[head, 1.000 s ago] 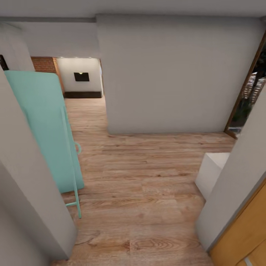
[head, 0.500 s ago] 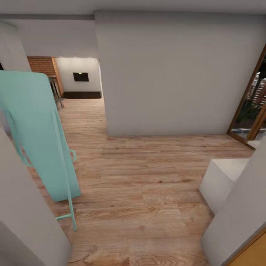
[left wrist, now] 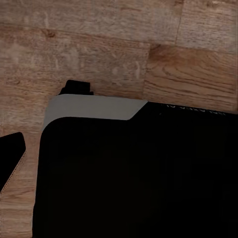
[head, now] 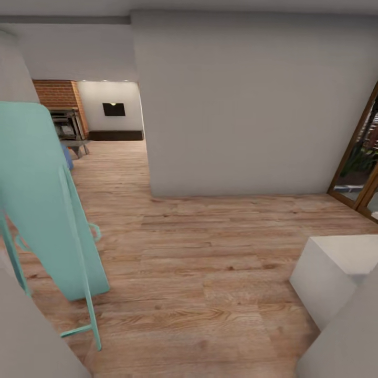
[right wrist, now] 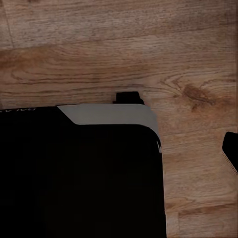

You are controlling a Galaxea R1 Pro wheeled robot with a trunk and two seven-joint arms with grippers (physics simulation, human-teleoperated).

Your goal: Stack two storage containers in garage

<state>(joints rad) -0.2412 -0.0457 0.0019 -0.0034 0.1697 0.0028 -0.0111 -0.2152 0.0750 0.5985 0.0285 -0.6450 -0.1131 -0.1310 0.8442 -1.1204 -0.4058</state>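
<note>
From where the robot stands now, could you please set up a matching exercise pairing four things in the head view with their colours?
Things:
1. Leaning folded frame
2. Block on the floor at right
3. Fireplace surround in the far room
4. Floor planks

Colours:
A. Red-brown brick
B. Light wood
C. Mint green
D. White

Pairs: 1-C, 2-D, 3-A, 4-B
</note>
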